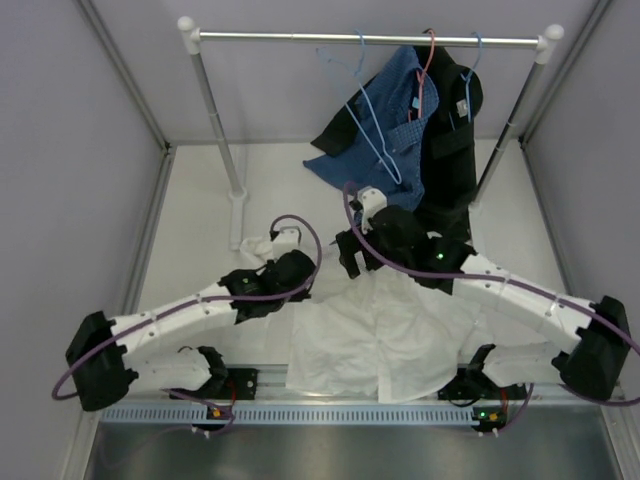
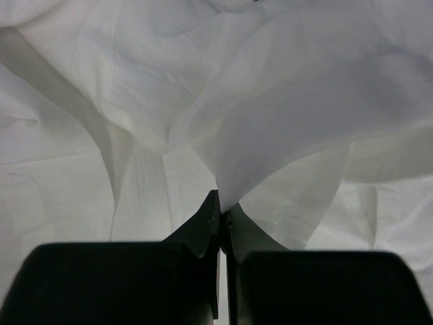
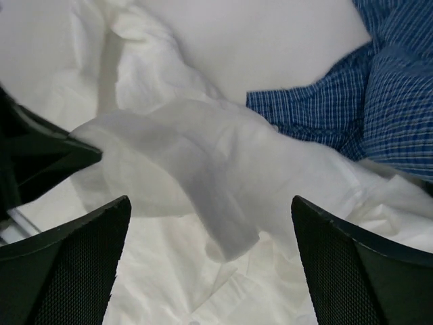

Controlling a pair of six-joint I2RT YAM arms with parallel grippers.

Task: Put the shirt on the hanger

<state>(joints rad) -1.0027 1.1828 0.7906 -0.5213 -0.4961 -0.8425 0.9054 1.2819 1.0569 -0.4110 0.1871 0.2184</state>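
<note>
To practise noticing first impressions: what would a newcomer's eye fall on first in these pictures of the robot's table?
The crumpled white shirt spread on the table stands out first. The left gripper pinches a fold of it, and the right gripper hovers open over another fold. At the back, a blue checked shirt, a black garment and a thin light-blue hanger hang on the rail.

Rail point(image 1: 290, 37): left half lying open; hanger point(image 1: 380, 140), blue shirt point(image 1: 400, 105) and black garment point(image 1: 450, 140) crowding the right half. Post point(image 1: 222, 130) standing left of centre. White shirt point(image 1: 380, 340) covering the near middle of the table point(image 1: 195, 210); far-left corner lying bare.
</note>
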